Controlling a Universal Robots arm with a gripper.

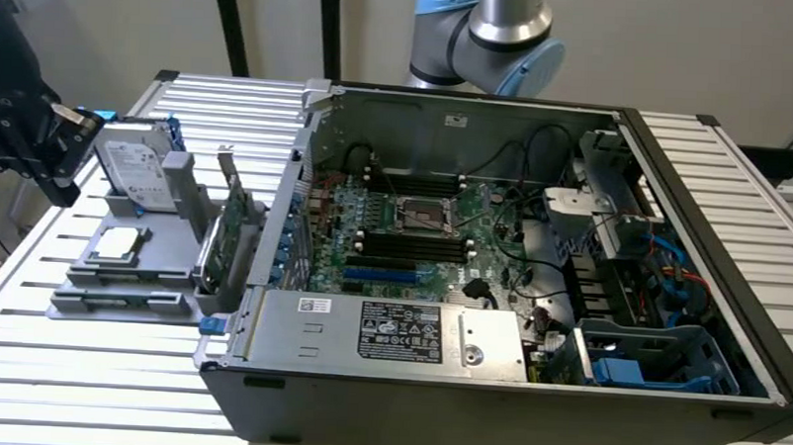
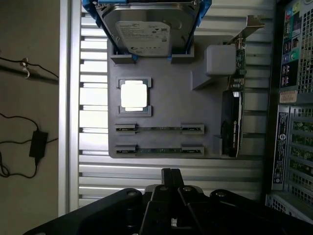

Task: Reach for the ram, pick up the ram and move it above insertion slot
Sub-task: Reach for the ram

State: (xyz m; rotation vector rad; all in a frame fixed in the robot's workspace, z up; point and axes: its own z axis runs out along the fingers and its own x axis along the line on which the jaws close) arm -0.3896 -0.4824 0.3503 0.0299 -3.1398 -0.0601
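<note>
Two ram sticks stand on edge in the clips of a grey holder (image 2: 161, 98), one (image 2: 159, 129) behind the other (image 2: 159, 148). My gripper (image 2: 170, 172) hangs above the table just short of the holder's near edge. Its black fingers are shut together on nothing, and they line up with the nearer stick. In the exterior view the gripper (image 1: 56, 146) is high at the exterior view's left, over the holder's outer side. The insertion slot (image 1: 410, 245) is one of several parallel black sockets on the motherboard inside the open computer case (image 1: 497, 384).
The holder also carries a hard drive (image 2: 149, 27), a CPU (image 2: 133, 95) and an upright expansion card (image 2: 232, 122) on the case side. A blue slot (image 1: 382, 276) lies beside the black sockets. Cables and a power supply (image 1: 393, 331) crowd the case. The table (image 1: 88, 370) is slatted metal.
</note>
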